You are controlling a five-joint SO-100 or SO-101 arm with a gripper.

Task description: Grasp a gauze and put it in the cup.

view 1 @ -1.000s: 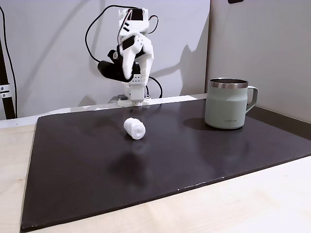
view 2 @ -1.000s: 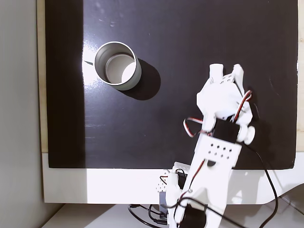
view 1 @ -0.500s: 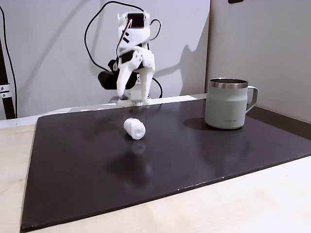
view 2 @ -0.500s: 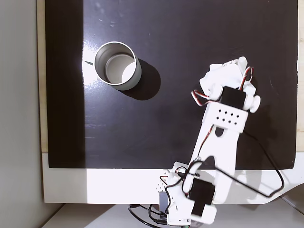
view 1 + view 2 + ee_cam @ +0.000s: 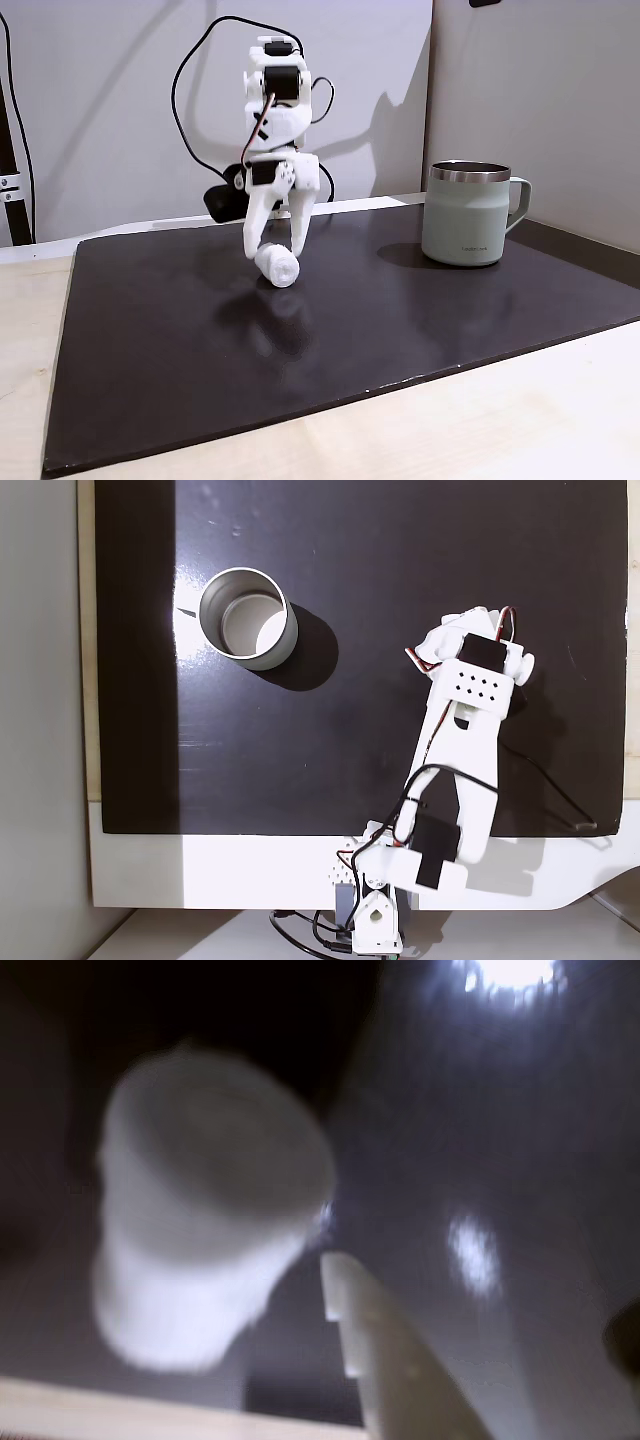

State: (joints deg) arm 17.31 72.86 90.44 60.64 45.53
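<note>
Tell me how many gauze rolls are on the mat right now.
1. The gauze lies on the dark mat, between the open jaws of the gripper, left of the cup in that fixed view.

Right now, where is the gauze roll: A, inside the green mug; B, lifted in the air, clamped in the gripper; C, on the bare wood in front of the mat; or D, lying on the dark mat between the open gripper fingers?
D: in a fixed view the gauze lies on the dark mat, with the gripper fingers spread on either side of it, well apart from the cup.
</note>
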